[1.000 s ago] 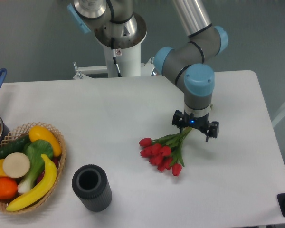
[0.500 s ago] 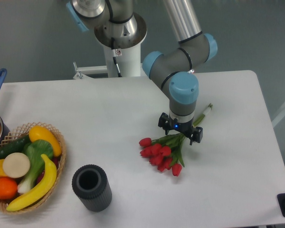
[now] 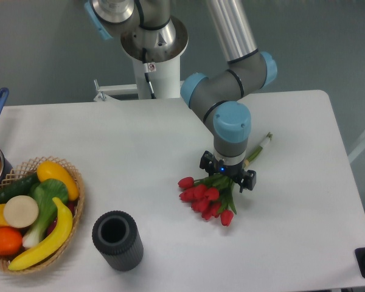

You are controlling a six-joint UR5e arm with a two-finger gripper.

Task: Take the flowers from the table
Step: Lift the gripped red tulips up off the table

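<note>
One end effector (image 3: 227, 173), fingers apart, right of frame centre over flowers (image 3: 207, 198) on desk (image 3: 140, 152).

Single fixed view, high and in front.
Looks down across the white table (image 3: 140, 140) toward the arm's base (image 3: 155, 73), at mid range.

Robot lab: arm (image 3: 231, 36) on pedestal mount (image 3: 153, 48), bare white table (image 3: 140, 146), plain grey wall, toy-food basket (image 3: 73, 201).
</note>
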